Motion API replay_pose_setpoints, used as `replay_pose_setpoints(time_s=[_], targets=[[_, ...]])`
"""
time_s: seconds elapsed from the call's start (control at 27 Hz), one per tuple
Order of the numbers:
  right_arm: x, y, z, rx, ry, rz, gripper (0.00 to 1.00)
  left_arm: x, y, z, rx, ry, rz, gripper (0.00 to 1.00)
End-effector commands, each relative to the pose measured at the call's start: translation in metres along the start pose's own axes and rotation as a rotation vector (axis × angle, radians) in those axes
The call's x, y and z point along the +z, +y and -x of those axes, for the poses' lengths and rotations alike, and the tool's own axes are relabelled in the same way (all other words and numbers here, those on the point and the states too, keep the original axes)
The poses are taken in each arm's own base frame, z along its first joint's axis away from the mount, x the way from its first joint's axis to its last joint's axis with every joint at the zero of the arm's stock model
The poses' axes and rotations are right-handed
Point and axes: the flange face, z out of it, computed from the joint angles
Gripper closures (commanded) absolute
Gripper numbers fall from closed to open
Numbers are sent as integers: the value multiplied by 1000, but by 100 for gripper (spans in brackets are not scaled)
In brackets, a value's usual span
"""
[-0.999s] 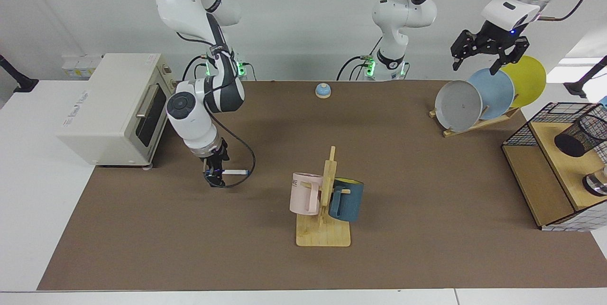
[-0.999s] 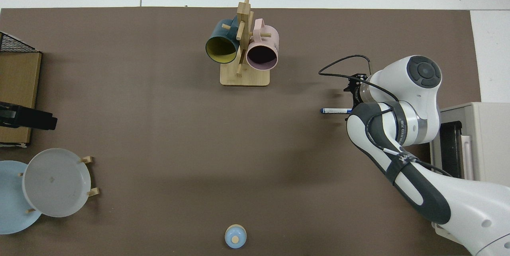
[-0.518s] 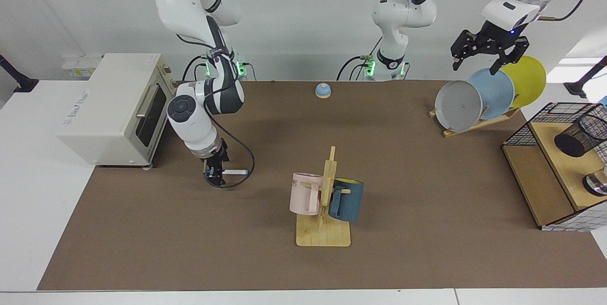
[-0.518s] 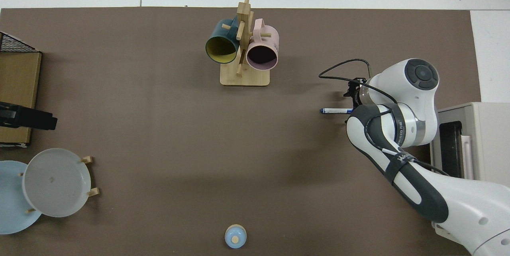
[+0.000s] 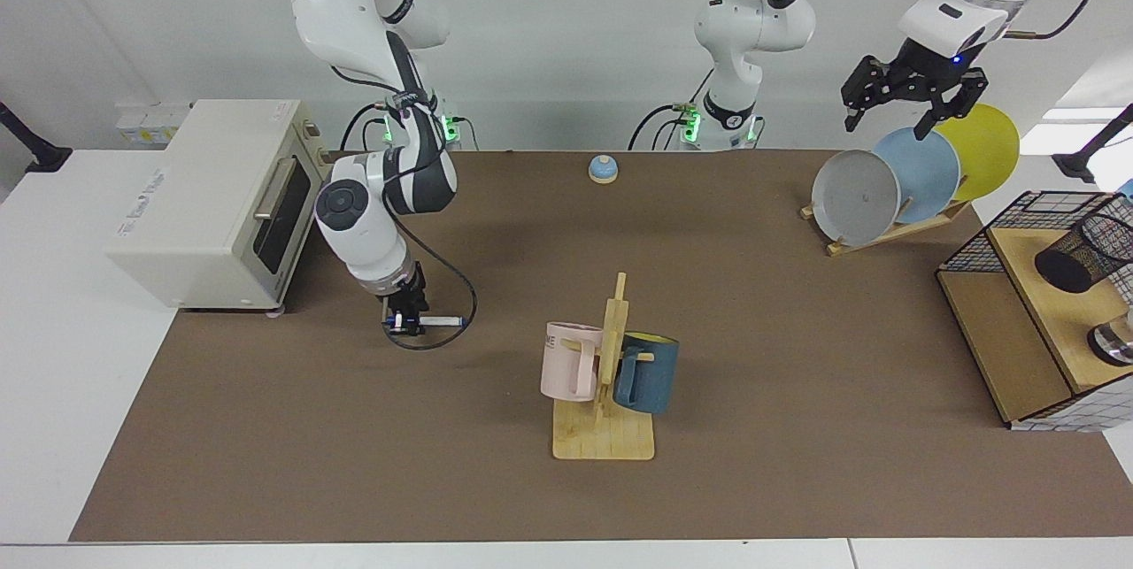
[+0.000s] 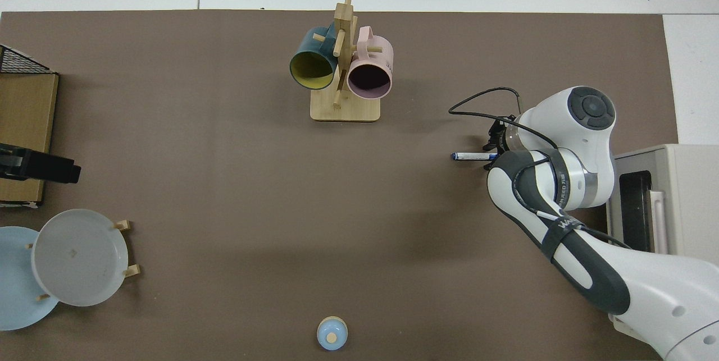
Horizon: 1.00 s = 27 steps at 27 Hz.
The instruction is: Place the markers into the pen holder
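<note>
since a second ago the right gripper [image 5: 405, 321] has come down a little toward the brown mat [image 5: 761, 303] near the toaster oven [image 5: 208, 202], its jaws closing on the capped end of the marker [image 5: 435, 320], which sticks out level toward the mug rack [image 5: 606, 383]. left gripper [image 5: 912, 100] waits high above the plate rack [image 5: 885, 228], jaws spread and holding nothing. pen holder [image 5: 1084, 255] sits tilted on the wooden shelf [image 5: 1044, 321] at the far edge, well apart from the marker.
</note>
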Motion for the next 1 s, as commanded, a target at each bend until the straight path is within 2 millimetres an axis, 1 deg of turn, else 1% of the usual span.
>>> replay_pose_setpoints(time_s=[0.0,0.18,0.33,0.44,0.55,0.7,0.85,0.96], targets=[[-1,3,-4,0,3,-22,84,-5,0,5,-6,-5,-11,0],[-1,3,-4,1,4,-20,100,-5,0,5,-6,-5,-11,0],[-4,3,-3,-1,4,-22,100,-5,-1,5,-7,-5,-11,0],[-13,2,-1,-5,4,-34,100,-5,-1,5,-7,-3,-11,0],[-32,5,3,-17,6,-47,100,-5,-1,5,-7,-3,-11,0],[-59,6,4,-53,9,-45,100,-5,0,5,-5,-5,-9,0],[-92,3,9,-64,10,-43,100,-5,3,5,1,-5,-9,0],[-125,1,14,-71,13,-32,100,-4,4,5,2,-6,-9,0]])
